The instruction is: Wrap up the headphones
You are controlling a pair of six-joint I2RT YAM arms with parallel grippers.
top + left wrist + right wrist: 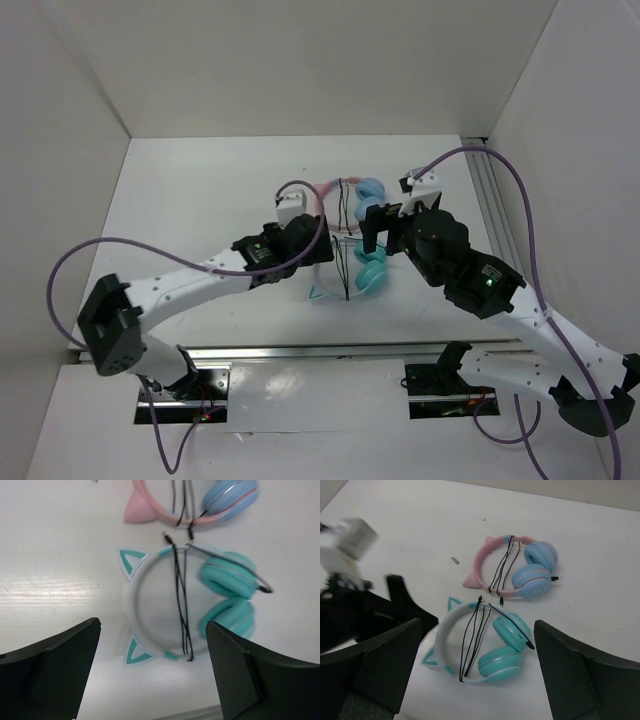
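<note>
1. The white table (190, 190) lies under me, and two pairs of headphones lie flat near its middle.
2. My left gripper (152, 625) hangs above the teal pair. Its jaws are spread wide and hold nothing, and the headband loop shows between my fingers.
3. My right gripper (477, 625) is also wide open and empty, and it looks down on the same pair.
4. The headphones (505, 662) lie flat, with the two teal cups close together and a pale headband bearing small cat ears.
5. The pink-banded headphones (482, 565), with light blue cups, lie just beside them, on the side farther from my bases.
6. The thin black cable (180, 605) crosses the pale headband's loop in several strands.
</note>
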